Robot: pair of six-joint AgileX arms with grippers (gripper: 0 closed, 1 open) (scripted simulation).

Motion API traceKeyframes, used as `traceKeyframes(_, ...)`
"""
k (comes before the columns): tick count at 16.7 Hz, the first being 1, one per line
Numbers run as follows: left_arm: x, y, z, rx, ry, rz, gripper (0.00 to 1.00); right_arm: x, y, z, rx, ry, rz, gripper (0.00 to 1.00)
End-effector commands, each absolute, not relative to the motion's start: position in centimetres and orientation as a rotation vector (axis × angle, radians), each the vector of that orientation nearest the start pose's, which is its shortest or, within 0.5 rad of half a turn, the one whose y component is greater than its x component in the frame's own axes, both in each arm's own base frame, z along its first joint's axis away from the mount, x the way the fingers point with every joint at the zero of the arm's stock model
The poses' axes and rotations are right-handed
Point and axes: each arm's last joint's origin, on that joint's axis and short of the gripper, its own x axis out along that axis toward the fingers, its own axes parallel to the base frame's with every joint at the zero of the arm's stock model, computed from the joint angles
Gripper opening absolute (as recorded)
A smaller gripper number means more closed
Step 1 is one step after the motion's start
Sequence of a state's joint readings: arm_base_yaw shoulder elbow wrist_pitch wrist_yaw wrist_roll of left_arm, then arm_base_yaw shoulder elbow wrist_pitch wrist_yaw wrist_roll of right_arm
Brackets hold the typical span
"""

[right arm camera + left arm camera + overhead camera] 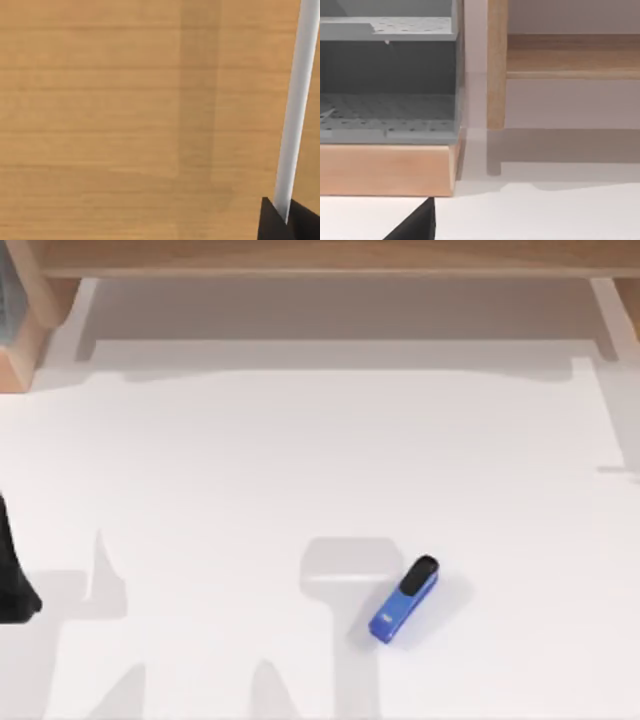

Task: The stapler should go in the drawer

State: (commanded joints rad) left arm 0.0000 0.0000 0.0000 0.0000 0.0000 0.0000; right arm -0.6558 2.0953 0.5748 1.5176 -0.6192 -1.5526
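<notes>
The stapler (405, 600) lies flat on the white table (250, 490) in the lower right of the top view, slanted, with its black cap toward the upper right and its blue body toward the lower left. Nothing touches it, so you have yet to pick it up.

At the left edge of the top view a dark piece of your left arm (12, 580) shows, well apart from the stapler. I cannot tell whether either pincer is apart or together. Your left wrist view looks at a grey perforated shelf unit (387, 70) on a wooden base (385, 170), with a wooden post (496, 65) beside it. Your right wrist view sits close against a wood-grain panel (125, 125), crossed by a white bar (295, 110).

Risks, as I judge them:
- The stapler lies at a slant, so a pincer coming straight down without turning to match could catch it corner to corner and spin it away.
- The cap end is rounded (likely slippery), so a grip there may slide off; the blue body looks safer.
- Your right wrist seems very near the wooden panel, so a quick swing toward the table could scrape it.
- I cannot make out an open drawer; if it is closed, carrying the stapler there first leaves you nowhere to put it.
</notes>
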Motion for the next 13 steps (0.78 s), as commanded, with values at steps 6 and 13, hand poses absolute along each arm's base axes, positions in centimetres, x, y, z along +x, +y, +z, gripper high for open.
traceKeyframes(6, 10.6, -0.1, 16.0, 0.000, 0.000, 0.000, 1.00, 24.1, -18.0, 8.6, -1.564, 0.016, -0.006, 0.00)
traceKeyframes(13, 10.6, -0.1, 16.0, 0.000, 0.000, 0.000, 1.00, 24.1, -18.0, 8.6, -1.564, 0.016, -0.006, 0.45)
